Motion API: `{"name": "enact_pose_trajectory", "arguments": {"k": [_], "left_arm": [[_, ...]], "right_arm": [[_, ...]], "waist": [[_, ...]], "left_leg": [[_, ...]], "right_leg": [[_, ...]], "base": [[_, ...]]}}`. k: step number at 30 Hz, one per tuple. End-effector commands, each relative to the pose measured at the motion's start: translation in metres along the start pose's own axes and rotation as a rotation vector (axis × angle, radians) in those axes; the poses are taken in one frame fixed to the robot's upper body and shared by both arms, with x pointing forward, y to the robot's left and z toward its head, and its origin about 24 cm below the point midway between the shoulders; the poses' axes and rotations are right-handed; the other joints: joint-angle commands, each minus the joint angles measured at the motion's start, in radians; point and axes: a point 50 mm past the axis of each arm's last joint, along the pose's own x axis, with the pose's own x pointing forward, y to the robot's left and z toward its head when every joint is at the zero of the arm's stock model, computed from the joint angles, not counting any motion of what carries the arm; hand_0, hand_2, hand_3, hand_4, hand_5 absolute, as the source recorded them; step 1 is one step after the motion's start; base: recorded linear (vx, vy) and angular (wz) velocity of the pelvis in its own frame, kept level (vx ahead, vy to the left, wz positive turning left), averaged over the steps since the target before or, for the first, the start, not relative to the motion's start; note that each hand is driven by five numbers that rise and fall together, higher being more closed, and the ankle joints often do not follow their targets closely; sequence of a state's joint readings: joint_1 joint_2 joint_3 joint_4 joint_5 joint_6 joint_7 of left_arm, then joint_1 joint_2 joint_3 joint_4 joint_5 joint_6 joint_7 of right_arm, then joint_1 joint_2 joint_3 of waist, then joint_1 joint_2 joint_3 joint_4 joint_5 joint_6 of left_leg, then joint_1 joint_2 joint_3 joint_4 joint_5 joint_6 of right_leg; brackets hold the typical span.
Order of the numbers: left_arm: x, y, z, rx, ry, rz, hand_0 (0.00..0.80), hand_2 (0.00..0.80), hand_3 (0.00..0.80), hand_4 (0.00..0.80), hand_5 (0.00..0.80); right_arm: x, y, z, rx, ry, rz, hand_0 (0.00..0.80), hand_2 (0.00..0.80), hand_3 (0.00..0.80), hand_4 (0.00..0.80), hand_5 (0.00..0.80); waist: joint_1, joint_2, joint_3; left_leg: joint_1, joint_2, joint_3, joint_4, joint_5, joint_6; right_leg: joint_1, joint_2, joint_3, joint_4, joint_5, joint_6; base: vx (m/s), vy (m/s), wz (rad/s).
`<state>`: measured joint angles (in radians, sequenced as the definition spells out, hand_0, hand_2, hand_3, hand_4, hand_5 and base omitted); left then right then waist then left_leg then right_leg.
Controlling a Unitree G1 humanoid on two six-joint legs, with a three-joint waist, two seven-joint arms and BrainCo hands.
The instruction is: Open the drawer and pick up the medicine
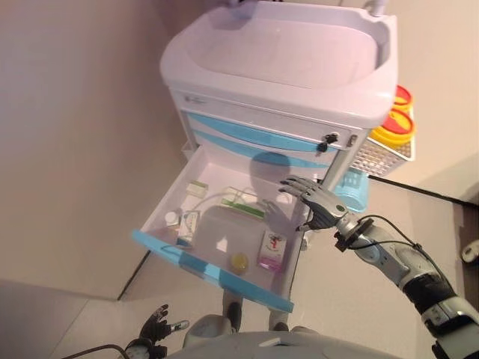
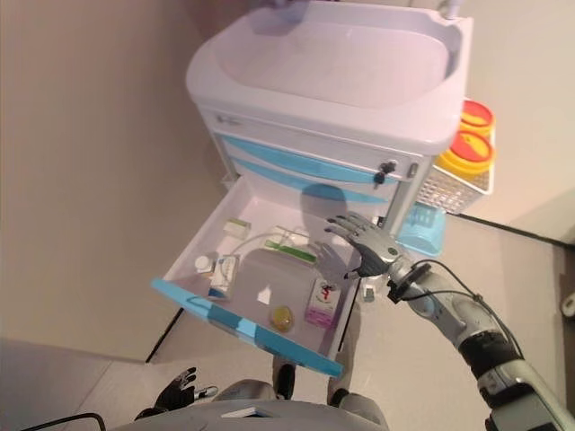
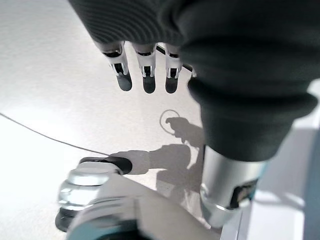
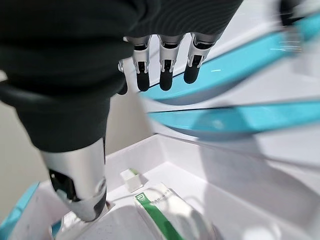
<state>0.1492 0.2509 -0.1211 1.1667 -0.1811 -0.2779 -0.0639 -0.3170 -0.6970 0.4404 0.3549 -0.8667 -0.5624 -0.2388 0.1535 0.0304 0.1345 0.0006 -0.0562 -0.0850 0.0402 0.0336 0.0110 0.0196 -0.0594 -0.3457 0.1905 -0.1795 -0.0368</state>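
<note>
right hand (image 1: 318, 203) fingers spread, empty, over open drawer (image 1: 212, 267) | left hand (image 1: 156, 327) relaxed, low, idle | advice: descend straight onto pink medicine box (image 1: 272, 250), pinch its long sides

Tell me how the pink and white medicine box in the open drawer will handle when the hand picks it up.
The pink and white box looks like thin cardboard, so probably light and easily crushed. It lies flat on the smooth floor of the drawer, so it may slide rather than lift. The right hand hovers open above the drawer; pinching the box's edges seems safest.
</note>
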Motion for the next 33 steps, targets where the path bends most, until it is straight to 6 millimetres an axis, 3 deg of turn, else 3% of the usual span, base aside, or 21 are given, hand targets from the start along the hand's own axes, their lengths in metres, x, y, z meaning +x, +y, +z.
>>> {"name": "enact_pose_trajectory", "arguments": {"k": [1,9,20,33], "left_arm": [[0.003,0.007,0.007,0.076,-0.007,0.002,0.0,0.0,0.0,0.0,0.0],[0.0,0.01,0.003,0.126,0.001,-0.01,0.0,0.0,0.0,0.0,0.0],[0.002,-0.001,0.008,0.203,-0.044,-0.061,0.0,0.0,0.0,0.0,0.0],[0.002,-0.013,0.01,0.216,-0.081,-0.102,0.0,0.0,0.0,0.0,0.0]], "right_arm": [[0.019,-0.012,0.006,-0.093,-0.072,-0.002,0.0,0.0,0.0,0.0,0.0],[0.024,0.016,0.005,-0.178,-0.078,0.217,0.0,0.0,0.0,0.0,0.0],[0.004,0.07,0.011,-0.132,-0.086,0.457,0.0,0.0,0.0,0.0,0.0],[-0.005,0.104,0.03,-0.057,-0.04,0.464,0.0,0.0,0.0,0.0,0.0]], "waist": [[0.055,-0.036,-0.005],[0.12,-0.046,-0.011],[0.163,-0.045,-0.007],[0.178,-0.025,0.008]], "left_leg": [[-0.004,-0.047,-0.02,0.008,-0.088,-0.015],[-0.008,-0.047,-0.066,-0.023,-0.064,-0.026],[-0.019,-0.053,-0.107,-0.045,-0.041,-0.032],[-0.023,-0.061,-0.138,-0.056,-0.048,-0.041]], "right_leg": [[0.042,-0.04,-0.01,-0.079,0.046,0.075],[0.056,-0.04,-0.063,-0.089,0.042,0.071],[0.059,-0.038,-0.104,-0.09,0.039,0.067],[0.052,-0.042,-0.115,-0.075,0.011,0.067]], "base": [[0.049,-0.013,0.33],[0.029,-0.017,0.27],[0.007,-0.011,0.13],[0.014,-0.01,0.08]]}}
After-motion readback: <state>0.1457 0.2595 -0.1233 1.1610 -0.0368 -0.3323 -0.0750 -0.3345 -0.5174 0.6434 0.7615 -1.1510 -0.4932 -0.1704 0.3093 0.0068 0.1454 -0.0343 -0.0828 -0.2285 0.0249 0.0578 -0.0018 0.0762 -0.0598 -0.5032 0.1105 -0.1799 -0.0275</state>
